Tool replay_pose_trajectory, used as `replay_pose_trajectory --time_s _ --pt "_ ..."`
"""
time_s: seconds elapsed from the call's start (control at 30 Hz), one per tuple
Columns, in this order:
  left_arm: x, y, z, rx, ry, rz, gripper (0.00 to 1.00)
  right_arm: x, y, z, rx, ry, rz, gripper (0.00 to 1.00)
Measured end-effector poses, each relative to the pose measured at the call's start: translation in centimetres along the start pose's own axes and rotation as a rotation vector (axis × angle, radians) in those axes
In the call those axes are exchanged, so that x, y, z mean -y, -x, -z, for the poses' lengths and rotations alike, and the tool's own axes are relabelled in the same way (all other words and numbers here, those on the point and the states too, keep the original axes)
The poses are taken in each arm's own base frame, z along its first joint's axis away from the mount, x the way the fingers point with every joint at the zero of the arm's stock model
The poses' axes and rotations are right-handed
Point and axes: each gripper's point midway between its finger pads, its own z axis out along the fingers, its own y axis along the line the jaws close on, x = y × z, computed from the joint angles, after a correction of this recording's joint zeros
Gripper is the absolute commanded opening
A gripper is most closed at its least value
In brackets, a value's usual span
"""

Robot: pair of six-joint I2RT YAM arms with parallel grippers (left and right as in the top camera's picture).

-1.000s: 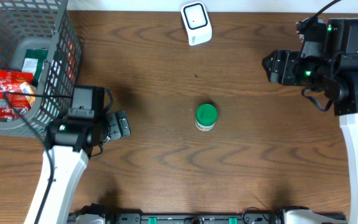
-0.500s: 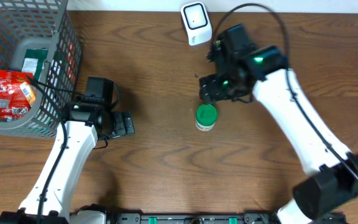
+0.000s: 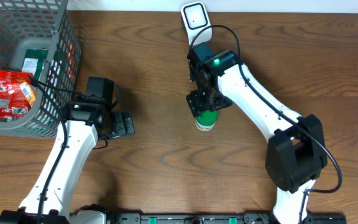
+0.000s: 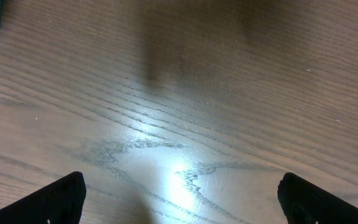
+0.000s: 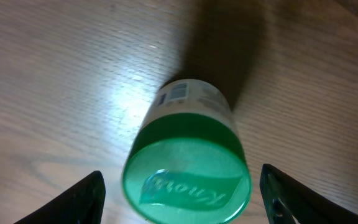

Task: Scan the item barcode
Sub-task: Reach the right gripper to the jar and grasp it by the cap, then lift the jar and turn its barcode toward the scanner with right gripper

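Mock shop checkout on a wooden table: grey basket of snack packets, white barcode scanner.

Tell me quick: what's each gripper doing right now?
Left gripper: open, empty.
Right gripper: open, fingers either side of the green-lidded jar, not touching it.

The right end effector covers part of the jar from above. The basket is cut off at left. Print on its label is unreadable.

Green-lidded white jar, upright, barcode label on its side
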Motion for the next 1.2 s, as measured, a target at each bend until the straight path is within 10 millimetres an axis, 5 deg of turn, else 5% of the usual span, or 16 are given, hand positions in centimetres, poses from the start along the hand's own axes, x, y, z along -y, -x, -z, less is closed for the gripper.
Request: replay_pose_trajectory --time_s 0.63,1.0,1.2 --pt "0.0 0.0 0.0 0.0 0.0 0.0 0.99 -0.7 -0.9 -0.5 -0.028 -0.033 -0.088 0.73" --pt "0.0 0.0 0.0 0.0 0.0 0.0 0.99 -0.5 -0.9 -1.8 -0.02 -0.036 -0.112 0.35" --pt "0.0 0.0 0.0 0.0 0.0 0.0 0.99 0.5 -0.5 -0.8 0.001 -0.1 -0.111 0.38"
